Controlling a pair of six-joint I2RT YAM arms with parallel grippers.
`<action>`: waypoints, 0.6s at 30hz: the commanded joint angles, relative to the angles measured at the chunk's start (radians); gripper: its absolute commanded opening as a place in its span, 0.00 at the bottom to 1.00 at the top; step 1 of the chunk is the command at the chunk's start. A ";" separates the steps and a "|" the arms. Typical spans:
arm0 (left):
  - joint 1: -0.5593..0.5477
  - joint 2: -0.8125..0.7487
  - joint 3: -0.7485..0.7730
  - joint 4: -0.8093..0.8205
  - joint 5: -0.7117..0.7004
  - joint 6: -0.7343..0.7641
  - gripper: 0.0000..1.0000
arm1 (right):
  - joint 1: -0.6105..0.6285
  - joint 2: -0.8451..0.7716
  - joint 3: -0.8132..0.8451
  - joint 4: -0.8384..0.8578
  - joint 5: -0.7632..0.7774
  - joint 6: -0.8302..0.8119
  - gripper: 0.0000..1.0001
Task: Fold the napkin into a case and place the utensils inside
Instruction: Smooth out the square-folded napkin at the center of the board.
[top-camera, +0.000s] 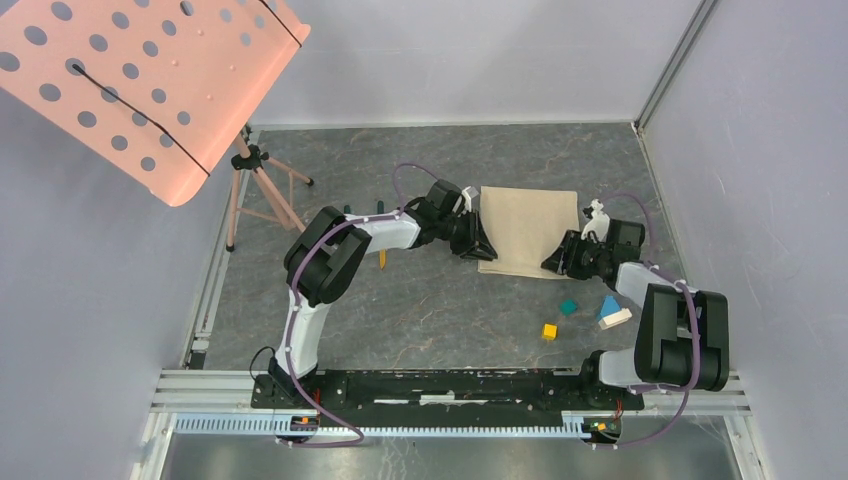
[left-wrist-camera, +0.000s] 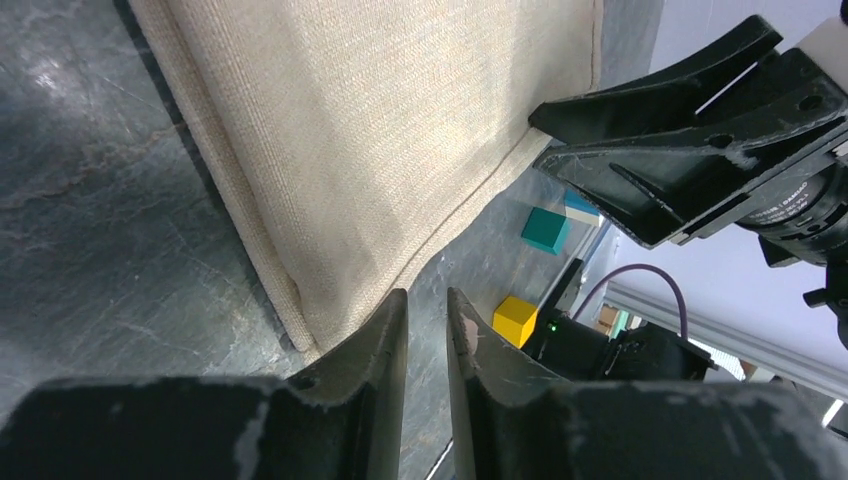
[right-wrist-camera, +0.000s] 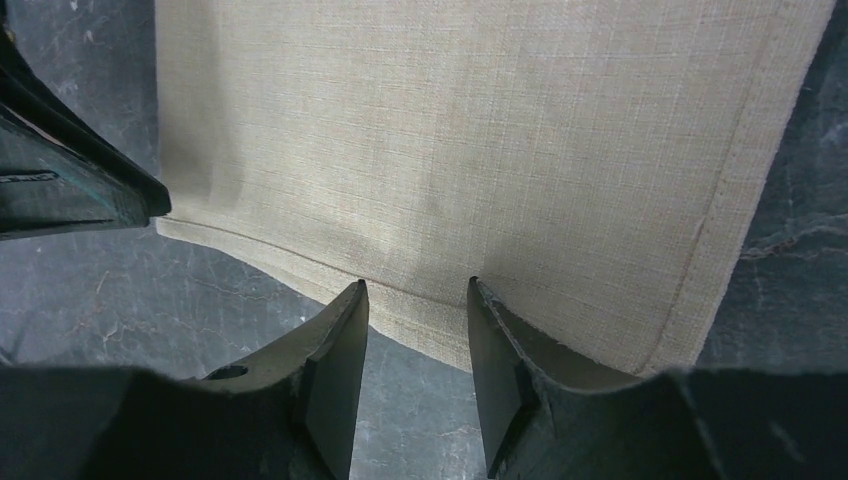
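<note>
Grey marbled table (top-camera: 430, 310) carries the beige napkin (top-camera: 527, 230), lying folded and flat toward the far side. At its near left corner the left hand (left-wrist-camera: 427, 300) has its fingers narrowly apart, nothing between them. Over the near hem the right hand (right-wrist-camera: 417, 290) stands wider apart, gripping nothing. A teal cube (top-camera: 568, 307) and a yellow cube (top-camera: 549, 331) lie nearby, clear of the cloth.

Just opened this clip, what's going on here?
Two robot arms are working on a beige napkin that lies flat on the table. The left gripper sits at its near left corner, jaws slightly apart with nothing between them. The right gripper is open astride the near hem, not clamped. Nothing lies on the napkin; they look set to pinch that edge for a fold.
</note>
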 joint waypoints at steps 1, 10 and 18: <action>0.002 0.006 0.023 0.030 -0.046 0.061 0.26 | -0.007 -0.029 -0.015 0.028 0.083 -0.028 0.47; 0.008 -0.016 -0.133 0.007 -0.134 0.047 0.20 | -0.022 -0.070 -0.012 -0.034 0.260 -0.064 0.47; -0.002 -0.158 -0.107 -0.110 -0.202 0.152 0.24 | -0.016 -0.095 0.006 -0.045 0.206 -0.062 0.47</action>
